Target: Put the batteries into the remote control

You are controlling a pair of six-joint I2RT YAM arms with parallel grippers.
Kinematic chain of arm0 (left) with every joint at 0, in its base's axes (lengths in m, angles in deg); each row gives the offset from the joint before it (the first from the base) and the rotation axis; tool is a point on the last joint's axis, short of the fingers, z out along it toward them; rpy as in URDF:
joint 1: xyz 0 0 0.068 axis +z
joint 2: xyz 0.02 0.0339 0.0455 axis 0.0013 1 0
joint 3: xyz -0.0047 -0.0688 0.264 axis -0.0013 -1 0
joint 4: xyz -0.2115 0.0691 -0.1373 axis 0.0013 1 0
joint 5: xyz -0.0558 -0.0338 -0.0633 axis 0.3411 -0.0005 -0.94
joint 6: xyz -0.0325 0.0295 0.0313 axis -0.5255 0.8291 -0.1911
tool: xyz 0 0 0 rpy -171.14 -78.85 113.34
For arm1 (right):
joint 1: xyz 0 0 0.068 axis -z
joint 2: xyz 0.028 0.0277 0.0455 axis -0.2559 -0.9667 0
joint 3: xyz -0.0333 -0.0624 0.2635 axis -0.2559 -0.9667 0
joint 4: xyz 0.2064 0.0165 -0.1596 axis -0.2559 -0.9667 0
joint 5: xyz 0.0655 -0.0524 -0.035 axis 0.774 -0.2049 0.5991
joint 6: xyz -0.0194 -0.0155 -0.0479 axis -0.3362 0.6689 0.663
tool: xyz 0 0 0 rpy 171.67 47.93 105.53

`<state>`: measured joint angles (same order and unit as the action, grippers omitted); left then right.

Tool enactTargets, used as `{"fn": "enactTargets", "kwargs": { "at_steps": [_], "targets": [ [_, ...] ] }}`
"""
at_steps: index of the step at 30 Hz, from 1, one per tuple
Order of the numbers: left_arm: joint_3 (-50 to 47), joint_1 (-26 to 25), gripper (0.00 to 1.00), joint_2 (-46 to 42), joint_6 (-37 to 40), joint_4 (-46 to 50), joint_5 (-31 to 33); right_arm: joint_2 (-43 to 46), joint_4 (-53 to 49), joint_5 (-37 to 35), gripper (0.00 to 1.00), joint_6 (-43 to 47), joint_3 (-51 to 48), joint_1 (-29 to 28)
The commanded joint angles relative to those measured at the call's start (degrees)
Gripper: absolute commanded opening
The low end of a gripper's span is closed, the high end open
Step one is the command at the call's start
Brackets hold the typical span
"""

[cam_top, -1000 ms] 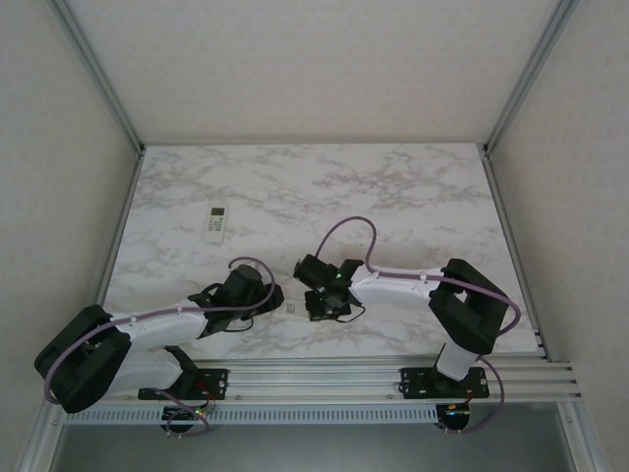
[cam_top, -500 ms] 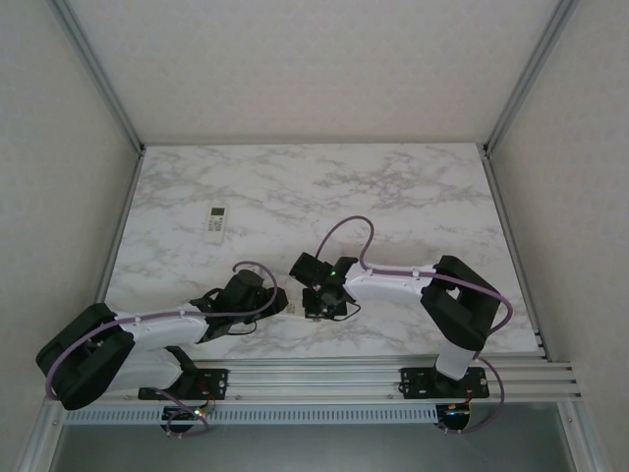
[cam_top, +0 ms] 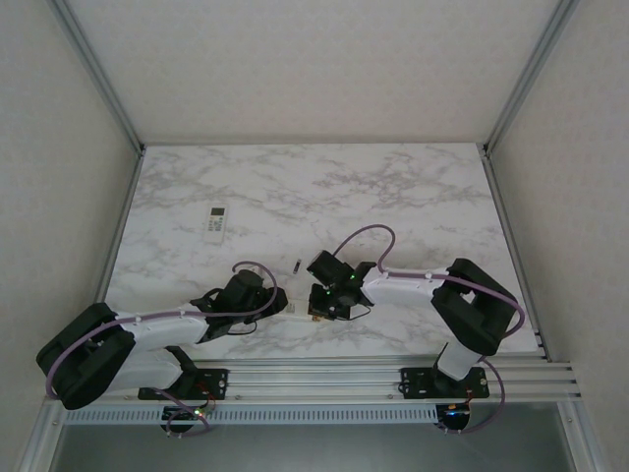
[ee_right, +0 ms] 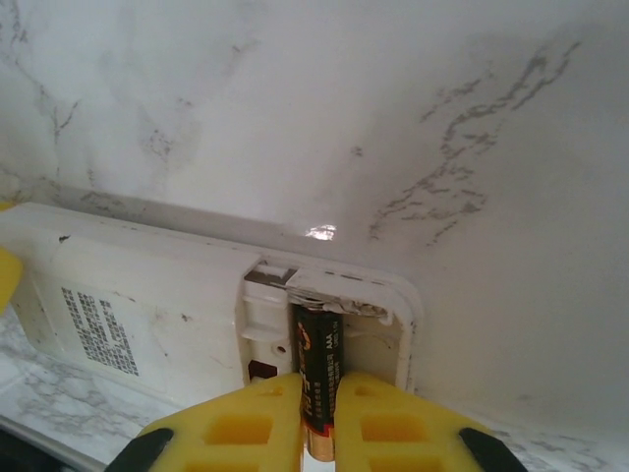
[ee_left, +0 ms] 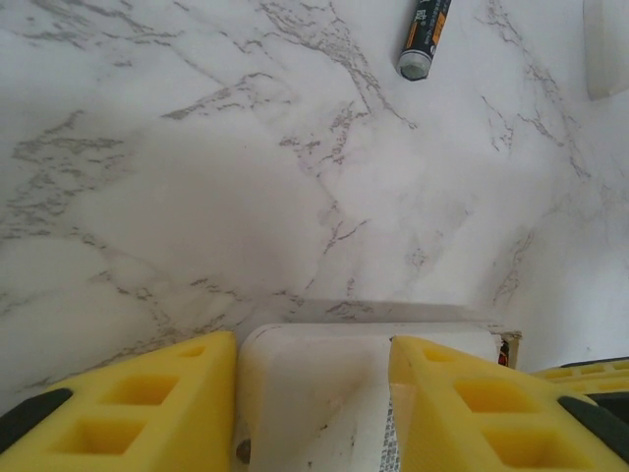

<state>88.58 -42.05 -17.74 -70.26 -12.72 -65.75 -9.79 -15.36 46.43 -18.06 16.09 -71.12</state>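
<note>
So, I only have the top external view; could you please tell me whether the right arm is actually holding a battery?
Observer: Yes, the right jaws are shut on a battery, its tip inside the remote's open compartment.
Operator: Thanks, and is the left arm gripping the remote?
Observer: Yes, the left jaws clamp its white body at the other end.
Operator: Any spare batteries nearby?
Observer: One loose battery lies on the marble table beyond the left jaws.

We see bright, even light on the white marble-veined tabletop point(cam_top: 393, 197); shadows faint, wrist views slightly soft (one glare spot).
</note>
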Motion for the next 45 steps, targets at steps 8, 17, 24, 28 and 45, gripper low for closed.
{"fn": "enactTargets", "kwargs": {
  "at_steps": [8,17,24,28,45],
  "targets": [
    [-0.98,-2.42,0.43,2.83,-2.18,-1.43,-10.40,-9.37,18.51,-3.96,0.20,-1.42,-1.29,-0.12],
    [-0.12,-2.41,0.43,2.92,-1.56,-0.31,-9.93,-0.42,8.19,-8.53,0.30,3.31,-0.85,-0.10],
    [0.23,-2.42,0.43,2.91,-1.63,-0.09,-9.86,1.43,4.99,-10.42,0.34,4.69,-0.58,-0.08],
    [0.65,-2.41,0.42,2.99,-1.48,0.31,-9.63,2.70,3.95,-10.24,0.35,5.28,-0.01,-0.09],
    [3.98,-2.39,0.62,-2.74,0.81,10.37,0.94,8.97,-10.42,-20.84,0.42,15.67,10.23,1.22]
  ]
}}
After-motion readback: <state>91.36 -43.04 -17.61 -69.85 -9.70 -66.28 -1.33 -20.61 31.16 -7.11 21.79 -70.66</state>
